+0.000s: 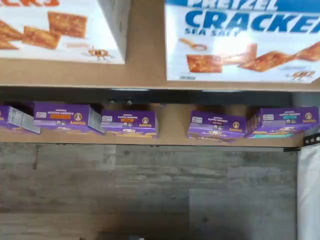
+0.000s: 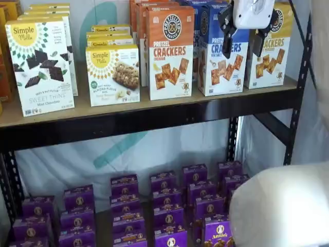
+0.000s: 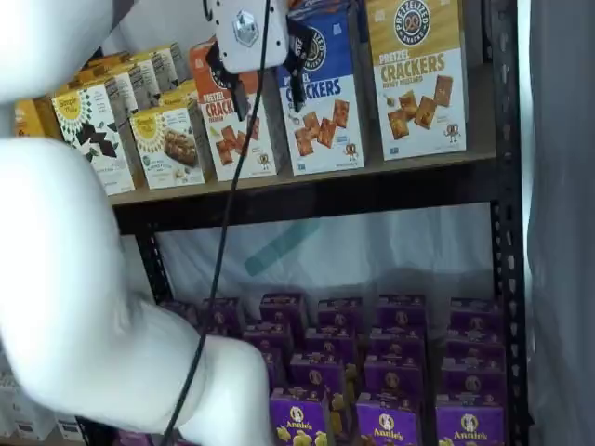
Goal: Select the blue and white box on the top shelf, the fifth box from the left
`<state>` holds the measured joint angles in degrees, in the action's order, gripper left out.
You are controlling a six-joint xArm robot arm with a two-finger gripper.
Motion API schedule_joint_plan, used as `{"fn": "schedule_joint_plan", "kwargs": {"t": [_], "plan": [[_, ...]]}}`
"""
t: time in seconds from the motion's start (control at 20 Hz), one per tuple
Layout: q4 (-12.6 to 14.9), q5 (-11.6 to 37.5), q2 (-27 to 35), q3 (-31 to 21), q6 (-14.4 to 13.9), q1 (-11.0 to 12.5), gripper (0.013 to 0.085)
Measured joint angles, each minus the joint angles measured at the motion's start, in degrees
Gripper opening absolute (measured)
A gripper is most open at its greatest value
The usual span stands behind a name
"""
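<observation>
The blue and white box stands upright on the top shelf, between an orange-topped box and a yellow-topped one; it also shows in the other shelf view. The wrist view shows its lower front, with "PRETZEL CRACKERS SEA SALT" and cracker pictures, resting on the tan board. My gripper hangs in front of the box's upper part. Its white body is at the view's top edge, and its two black fingers stand wide apart, open with nothing between them. In a shelf view the gripper overlaps the orange and blue boxes.
An orange-topped cracker box stands left of the target and a yellow-topped one right of it. Simple Mills boxes fill the shelf's left. Purple Annie's boxes crowd the lower shelf. The white arm and its cable block part of the view.
</observation>
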<state>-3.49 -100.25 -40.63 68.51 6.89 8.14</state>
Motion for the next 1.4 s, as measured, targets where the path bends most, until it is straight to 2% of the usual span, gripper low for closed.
{"fn": "schedule_joint_plan", "kwargs": {"t": [0.35,0.65,0.85,1.15,1.4], "plan": [[-2.0,2.0,4.0,2.2,2.7,2.9,0.085],[-1.9,2.4,5.4,2.7,2.8,2.9,0.085],[-0.2,2.2,5.5,2.4,2.1,1.9,0.085],[-0.9,3.3,4.8,2.0,3.3,3.3,0.085],[-0.3,3.1,5.1,2.8,4.3,4.2,0.085]]}}
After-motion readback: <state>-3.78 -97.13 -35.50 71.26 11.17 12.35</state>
